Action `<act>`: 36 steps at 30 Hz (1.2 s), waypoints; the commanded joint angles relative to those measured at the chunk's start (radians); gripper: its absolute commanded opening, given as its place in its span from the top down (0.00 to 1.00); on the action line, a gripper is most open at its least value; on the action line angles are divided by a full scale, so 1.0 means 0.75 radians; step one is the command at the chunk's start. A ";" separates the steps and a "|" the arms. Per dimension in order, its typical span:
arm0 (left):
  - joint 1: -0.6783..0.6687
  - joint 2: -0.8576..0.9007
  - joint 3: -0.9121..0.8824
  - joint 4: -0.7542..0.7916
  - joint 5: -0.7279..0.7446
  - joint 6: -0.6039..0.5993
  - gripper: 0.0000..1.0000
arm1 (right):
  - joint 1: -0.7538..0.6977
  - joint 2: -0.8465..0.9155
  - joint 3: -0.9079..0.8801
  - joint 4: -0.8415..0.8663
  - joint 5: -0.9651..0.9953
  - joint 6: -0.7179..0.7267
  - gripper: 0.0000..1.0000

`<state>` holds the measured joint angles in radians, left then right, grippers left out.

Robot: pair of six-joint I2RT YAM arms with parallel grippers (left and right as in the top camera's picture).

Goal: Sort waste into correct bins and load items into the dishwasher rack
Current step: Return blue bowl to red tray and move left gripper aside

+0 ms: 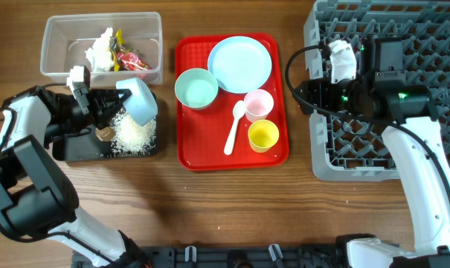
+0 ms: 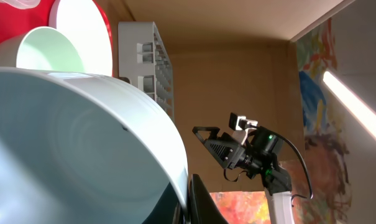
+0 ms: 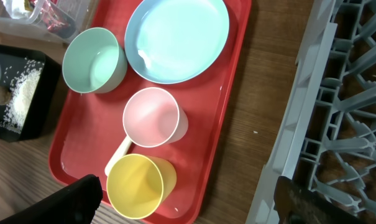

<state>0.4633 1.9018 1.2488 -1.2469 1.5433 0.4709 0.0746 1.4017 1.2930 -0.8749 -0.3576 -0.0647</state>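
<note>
My left gripper (image 1: 119,104) is shut on the rim of a pale blue bowl (image 1: 140,100), held tilted over the black tray (image 1: 79,149). White rice grains (image 1: 135,134) and a small brown food piece (image 1: 103,132) lie in that tray. The bowl fills the lower left of the left wrist view (image 2: 69,143). The clear tub (image 1: 57,45) holds tissue (image 1: 102,50) and wrappers (image 1: 129,61). The second bowl (image 1: 196,88), plate (image 1: 239,63), pink cup (image 1: 259,104), yellow cup (image 1: 263,135) and spoon (image 1: 234,128) sit on the red tray (image 1: 202,152). My right gripper (image 1: 308,93) is open and empty at the grey rack's (image 1: 344,156) left edge.
In the right wrist view my open fingers (image 3: 191,208) straddle the yellow cup (image 3: 135,185) and the rack's edge (image 3: 337,112), well above them. A strip of bare wood lies between red tray and rack. The rack shows no dishes.
</note>
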 commanded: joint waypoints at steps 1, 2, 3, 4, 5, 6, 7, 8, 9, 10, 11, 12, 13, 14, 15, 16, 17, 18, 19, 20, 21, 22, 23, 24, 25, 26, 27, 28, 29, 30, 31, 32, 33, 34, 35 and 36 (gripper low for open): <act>-0.040 -0.033 0.002 -0.003 0.044 0.067 0.96 | -0.004 0.004 0.011 0.004 0.014 0.016 0.09; -0.069 -0.058 0.014 0.003 0.040 0.067 0.96 | -0.004 0.004 0.011 0.004 0.014 0.016 0.09; -0.123 -0.104 0.040 0.022 0.010 0.066 0.96 | -0.004 0.004 0.011 0.004 0.014 0.016 0.09; -0.189 -0.148 0.070 0.041 -0.061 0.066 0.96 | -0.004 0.004 0.011 0.004 0.014 0.017 0.09; -0.263 -0.185 0.102 0.050 -0.148 0.065 0.96 | -0.004 0.004 0.011 0.005 0.014 0.017 0.08; -0.392 -0.229 0.144 0.082 -0.292 0.036 0.96 | -0.004 0.004 0.011 0.005 0.014 0.017 0.09; -0.491 -0.251 0.164 0.135 -0.422 -0.048 0.96 | -0.004 0.004 0.011 0.005 0.014 0.018 0.08; -0.601 -0.269 0.168 0.220 -0.594 -0.186 0.96 | -0.004 0.004 0.011 0.005 0.014 0.019 0.09; -0.680 -0.272 0.168 0.274 -0.751 -0.283 0.96 | -0.004 0.004 0.011 0.005 0.014 0.020 0.08; -0.804 -0.272 0.168 0.331 -1.028 -0.413 0.96 | -0.004 0.004 0.011 0.006 0.014 0.019 0.09; -0.927 -0.270 0.168 0.357 -1.251 -0.489 0.96 | -0.004 0.004 0.011 0.005 0.014 0.020 0.09; -1.013 -0.270 0.168 0.370 -1.391 -0.526 0.96 | -0.004 0.004 0.011 0.006 0.014 0.020 0.09; -1.124 -0.270 0.168 0.382 -1.553 -0.536 0.96 | -0.004 0.004 0.011 0.018 0.012 0.020 0.09; -1.191 -0.270 0.168 0.386 -1.659 -0.536 0.96 | -0.004 0.004 0.011 0.032 0.000 0.020 0.08; -1.258 -0.270 0.168 0.388 -1.780 -0.548 0.96 | -0.004 0.004 0.011 0.052 -0.030 0.020 0.09; -1.327 -0.270 0.168 0.388 -1.924 -0.573 0.96 | -0.004 0.004 0.011 0.073 -0.063 0.021 0.09; -1.373 -0.270 0.168 0.388 -1.989 -0.575 0.96 | -0.004 0.004 0.011 0.079 -0.068 0.021 0.09; -1.387 -0.270 0.168 0.388 -1.997 -0.575 0.96 | -0.004 0.004 0.011 0.076 -0.067 0.021 0.09; -1.387 -0.269 0.168 0.387 -1.997 -0.575 0.96 | -0.004 0.004 0.011 0.073 -0.067 0.020 0.09; -1.387 -0.269 0.167 0.387 -1.997 -0.575 0.96 | -0.004 0.004 0.011 0.071 -0.067 0.020 0.09; -1.387 -0.269 0.166 0.390 -2.001 -0.573 0.96 | -0.004 0.004 0.011 0.071 -0.067 0.019 0.09; -1.387 -0.264 0.157 0.410 -2.000 -0.569 0.96 | -0.004 0.004 0.011 0.071 -0.067 0.020 0.08; -1.387 -0.250 0.122 0.462 -2.000 -0.569 0.96 | -0.004 0.004 0.011 0.071 -0.067 0.019 0.09; -1.387 -0.229 0.103 0.488 -1.998 -0.570 0.96 | -0.004 0.004 0.011 0.070 -0.067 0.018 0.09; -1.387 -0.216 0.102 0.490 -1.989 -0.570 0.96 | -0.004 0.004 0.011 0.069 -0.067 0.018 0.09; -1.387 -0.201 0.102 0.494 -1.969 -0.570 0.96 | -0.004 0.004 0.011 0.069 -0.067 0.018 0.09; -1.388 -0.187 0.102 0.501 -1.949 -0.570 0.96 | -0.004 0.004 0.011 0.069 -0.067 0.018 0.09; -1.390 -0.177 0.102 0.502 -1.938 -0.570 0.96 | -0.004 0.004 0.011 0.069 -0.067 0.018 0.09; -1.391 -0.163 0.102 0.501 -1.935 -0.569 0.96 | -0.004 0.004 0.011 0.069 -0.067 0.019 0.09; -1.391 -0.143 0.102 0.502 -1.935 -0.569 0.96 | -0.004 0.004 0.011 0.069 -0.067 0.018 0.09; -1.391 -0.123 0.102 0.507 -1.934 -0.569 0.96 | -0.004 0.004 0.011 0.069 -0.067 0.018 0.09; -1.392 -0.110 0.102 0.509 -1.931 -0.569 0.96 | -0.004 0.004 0.011 0.069 -0.067 0.018 0.09; -1.392 -0.089 0.102 0.513 -1.919 -0.569 0.96 | -0.004 0.004 0.011 0.069 -0.067 0.018 0.09; -1.392 -0.068 0.102 0.521 -1.908 -0.570 0.96 | -0.004 0.004 0.011 0.069 -0.066 0.016 0.09; -1.392 -0.049 0.102 0.527 -1.903 -0.570 0.96 | -0.004 0.004 0.011 0.070 -0.066 0.016 0.08; -1.392 -0.032 0.102 0.535 -1.903 -0.570 0.96 | -0.004 0.004 0.011 0.071 -0.057 0.016 0.09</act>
<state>-0.5800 1.8381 1.3323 -0.8593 0.0921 0.0532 0.0746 1.4017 1.2930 -0.8249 -0.3851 -0.0540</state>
